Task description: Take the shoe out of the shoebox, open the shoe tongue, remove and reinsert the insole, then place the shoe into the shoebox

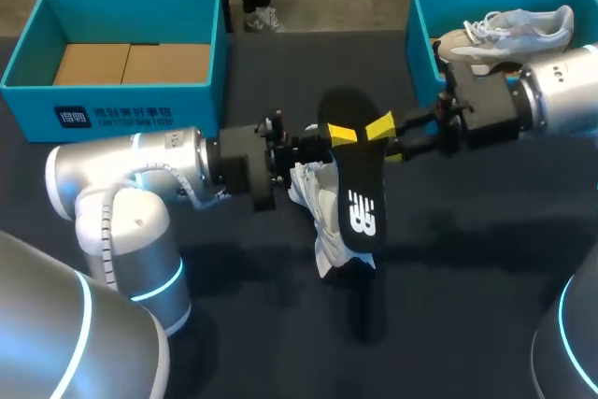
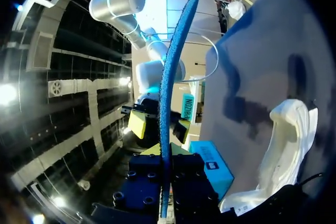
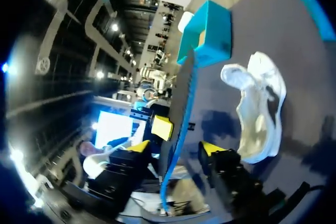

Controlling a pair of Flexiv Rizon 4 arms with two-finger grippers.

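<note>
Though tight in left end effector point(image 1: 316, 148), white-logoed insole point(image 1: 361, 201) inside wide right end effector point(image 1: 361, 130)

insole point(image 1: 360, 189): matt black top, blue foam edge. shoe point(image 1: 322, 207) beside insole: white mesh cloth. shoebox point(image 1: 187, 100) left of insole: matt teal cardboard, raw brown floor. table point(image 1: 467, 259): dark, matt.

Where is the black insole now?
Head view, mid-table: the left gripper holds the insole, close by the white shoe, with the right gripper open around it.
</note>
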